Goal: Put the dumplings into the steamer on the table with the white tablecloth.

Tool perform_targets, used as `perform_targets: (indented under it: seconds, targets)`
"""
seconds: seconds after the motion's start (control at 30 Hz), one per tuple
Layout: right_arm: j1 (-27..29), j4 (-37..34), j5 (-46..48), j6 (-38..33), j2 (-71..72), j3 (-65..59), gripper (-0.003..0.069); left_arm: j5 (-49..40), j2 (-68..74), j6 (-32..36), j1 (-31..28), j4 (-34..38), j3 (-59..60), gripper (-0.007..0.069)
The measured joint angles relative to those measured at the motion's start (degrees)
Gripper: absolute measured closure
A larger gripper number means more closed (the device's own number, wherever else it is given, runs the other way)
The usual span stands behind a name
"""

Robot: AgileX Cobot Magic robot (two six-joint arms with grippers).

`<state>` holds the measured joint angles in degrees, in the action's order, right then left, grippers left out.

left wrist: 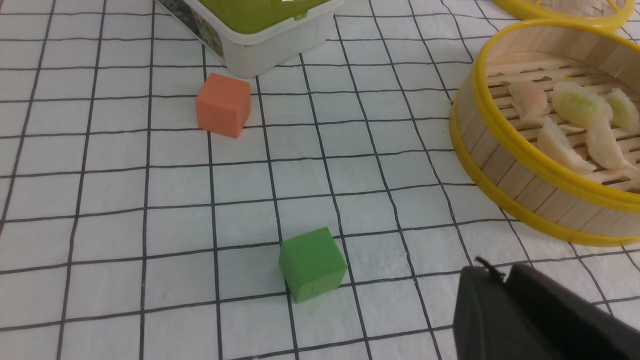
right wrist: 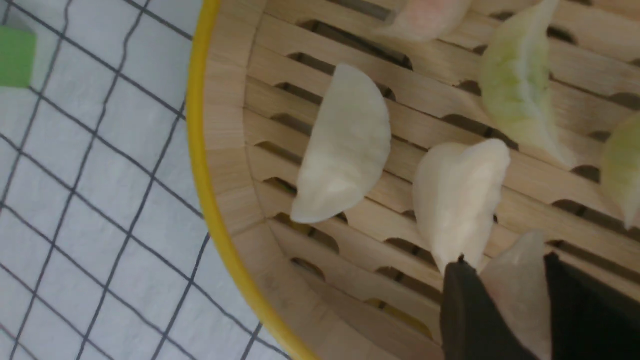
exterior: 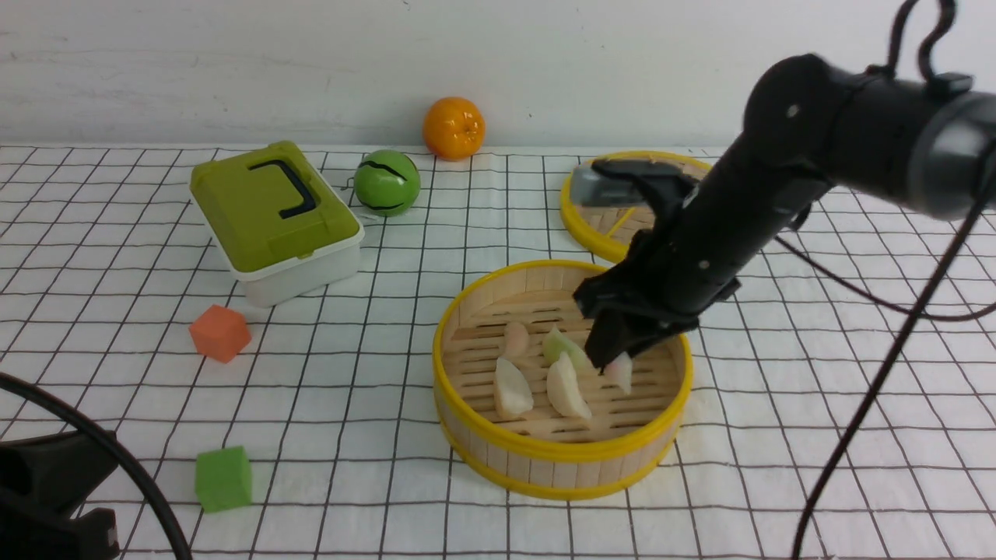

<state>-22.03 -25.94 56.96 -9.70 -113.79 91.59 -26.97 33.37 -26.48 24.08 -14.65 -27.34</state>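
Note:
The steamer (exterior: 545,457) stands on the white tablecloth (exterior: 350,404) near the table's middle. Inside lie a pinkish dumpling (exterior: 515,338), a pale green one (exterior: 566,348) and two cream-white ones (exterior: 512,386) (exterior: 566,386). My right gripper (exterior: 615,364) reaches down into the basket, shut on another pinkish dumpling (right wrist: 520,290) just above the slatted floor. The right wrist view shows that piece pinched between the two black fingers (right wrist: 465,310). A second green dumpling (left wrist: 622,109) shows in the left wrist view. My left gripper (left wrist: 500,272) hangs well above the cloth near the green cube, shut and empty.
A green-lidded white box (exterior: 272,210), a green ball (exterior: 387,183) and an orange (exterior: 454,127) sit at the back. An orange cube (exterior: 220,333) and a green cube (exterior: 223,477) lie left of the steamer. A flat yellow-rimmed woven disc (exterior: 599,233) lies behind my right arm.

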Motion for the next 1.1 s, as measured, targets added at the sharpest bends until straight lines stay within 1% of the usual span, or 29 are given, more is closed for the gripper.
perform_targets:
  seconds: [0.03,0.07,0.23,0.3,0.4,0.43,0.53,0.63,0.7,0.8,0.87,1.0,1.03,1.07,1.1]
  targets:
    - [-0.56,1.18,-0.59,1.54,-0.96,-0.05,0.0482,0.0,0.0,0.0,0.0,0.0,0.0,0.0568]
    - [-0.66,1.39,-0.59,1.54,-1.14,-0.05,0.0482,0.0,0.0,0.0,0.0,0.0,0.0,0.0567]
    - [-1.81,7.75,-3.07,9.36,-3.45,-0.05,0.0481,0.0,0.0,0.0,0.0,0.0,0.0,0.0566]
    - [-1.88,8.83,-3.71,10.77,-3.56,-0.05,0.0466,0.0,0.0,0.0,0.0,0.0,0.0,0.0566]
    - [-1.88,9.25,-4.54,12.12,-3.56,-0.05,0.0368,0.0,0.0,0.0,0.0,0.0,0.0,0.0563]
    - [-1.88,9.08,-4.66,12.18,-3.56,-0.05,0.0323,0.0,0.0,0.0,0.0,0.0,0.0,0.0563]
    - [-1.88,7.88,-4.83,12.18,-3.37,-0.05,0.0231,0.0,0.0,0.0,0.0,0.0,0.0,0.0561]
    - [-1.88,7.72,-4.86,12.18,-2.46,0.0,0.0178,0.0,0.0,0.0,0.0,0.0,0.0,0.056]
    - [-1.88,8.16,-4.86,12.23,-0.77,0.0,0.0167,0.0,0.0,0.0,0.0,0.0,0.0,0.0557]
    - [-1.88,9.53,-4.66,12.23,2.78,0.0,0.0183,0.0,0.0,0.0,0.0,-0.07,0.0,0.0552]
    - [-1.88,11.59,-3.87,12.23,7.39,0.0,0.0232,0.0,0.0,0.0,0.0,-0.14,0.0,0.055]
    - [-1.88,18.3,-1.47,12.23,18.48,0.0,0.0406,0.0,0.0,0.0,0.0,-0.14,0.0,0.0548]
    - [-1.88,19.92,-0.88,12.23,20.2,0.0,0.0436,0.0,0.0,0.0,0.0,-0.14,0.0,0.0547]
    - [-1.88,21.92,-0.16,12.23,23.12,0.0,0.0496,0.0,0.0,0.0,0.0,-0.14,0.0,0.0547]
    - [-1.88,23.47,0.25,12.23,26.06,-0.07,0.0536,0.0,0.0,0.0,0.0,-0.14,0.0,0.0545]
